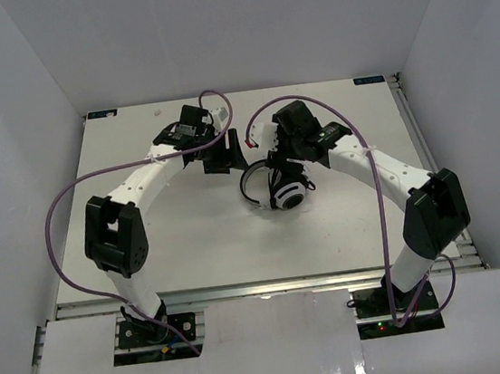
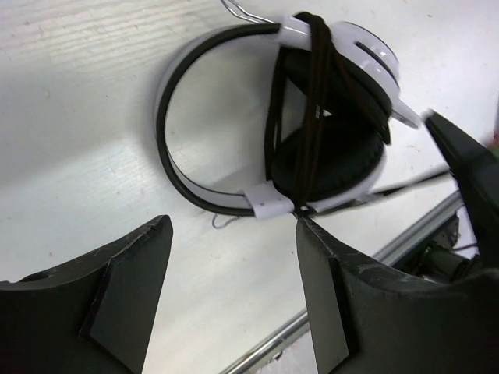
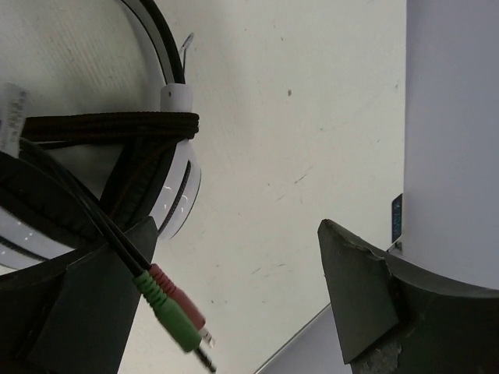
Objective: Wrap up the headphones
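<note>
— Tabletop (image 1: 195, 258)?
— White, boxed in by white panels (image 1: 6, 135) on three sides. Carries the headphones (image 1: 280, 191) near the middle, a little toward the right.
— Arms?
— Left arm (image 1: 113, 226) and right arm (image 1: 431, 210), both bent inward over the far half, trailing purple cables (image 1: 60, 201).
— Headphones (image 2: 335, 164), closer up?
— Lying on the tabletop with ear cups (image 2: 327, 167) folded against each other and the white headband (image 2: 165, 117) arching away.
— Left end effector (image 2: 230, 226)?
— Open, with jaws well apart over bare tabletop. Hovering just beside the headphones, gripping nothing.
— Right end effector (image 3: 234, 226)?
— Open as well, spread wide, gripping nothing. Right over the headphones in the overhead view.
— Cable (image 2: 313, 109)?
— Thin and black, wound in several turns around the ear cups. Loose end crossing in front of one right finger (image 3: 86, 312), not pinched.
— Plugs (image 3: 178, 310)?
— Green and red, side by side at the end of the cable, just beside that finger.
</note>
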### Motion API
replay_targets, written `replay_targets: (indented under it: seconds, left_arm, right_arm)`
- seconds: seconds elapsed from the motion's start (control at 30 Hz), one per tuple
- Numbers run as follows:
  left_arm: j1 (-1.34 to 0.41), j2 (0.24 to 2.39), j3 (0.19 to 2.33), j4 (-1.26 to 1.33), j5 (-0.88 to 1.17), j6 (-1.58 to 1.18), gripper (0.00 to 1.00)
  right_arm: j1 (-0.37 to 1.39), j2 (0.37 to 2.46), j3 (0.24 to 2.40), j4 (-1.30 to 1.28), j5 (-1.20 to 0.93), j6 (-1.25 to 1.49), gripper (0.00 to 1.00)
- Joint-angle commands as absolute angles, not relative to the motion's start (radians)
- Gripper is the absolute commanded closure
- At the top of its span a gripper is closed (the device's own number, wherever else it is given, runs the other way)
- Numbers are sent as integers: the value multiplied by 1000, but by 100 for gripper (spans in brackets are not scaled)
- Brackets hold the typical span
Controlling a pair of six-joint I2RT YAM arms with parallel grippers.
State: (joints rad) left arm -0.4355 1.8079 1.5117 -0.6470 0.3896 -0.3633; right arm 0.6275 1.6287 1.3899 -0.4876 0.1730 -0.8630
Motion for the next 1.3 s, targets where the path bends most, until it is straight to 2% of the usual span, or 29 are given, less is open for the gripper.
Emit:
replay_targets:
  seconds: [0.0,0.3,0.57,0.73,0.87,1.07,1.27]
  left_arm:
    - [-429,1679,1453,-616,452,-345,25]
    - [-410,1490,1319,-572,470,-335,23]
    - [-408,1331,1211,-543,534,-348,21]
    - [-407,1191,1112,-468,589,-375,21]
    - [-407,1098,1046,-415,586,-394,21]
    - [-407,921,886,-248,587,-460,18]
    - [-407,663,689,-106,509,-572,10]
  right_arm:
    - [610,1680,1441,-555,163,-760,10]
    - [550,1733,1525,-715,-15,-736,10]
    - [470,1749,1630,-801,-303,-725,10]
    - [391,1761,1691,-851,-638,-687,10]
    - [385,1700,1668,-819,-765,-639,10]
    - [385,1500,1496,-635,-698,-442,10]
    - [377,1108,1106,-317,-372,-225,10]
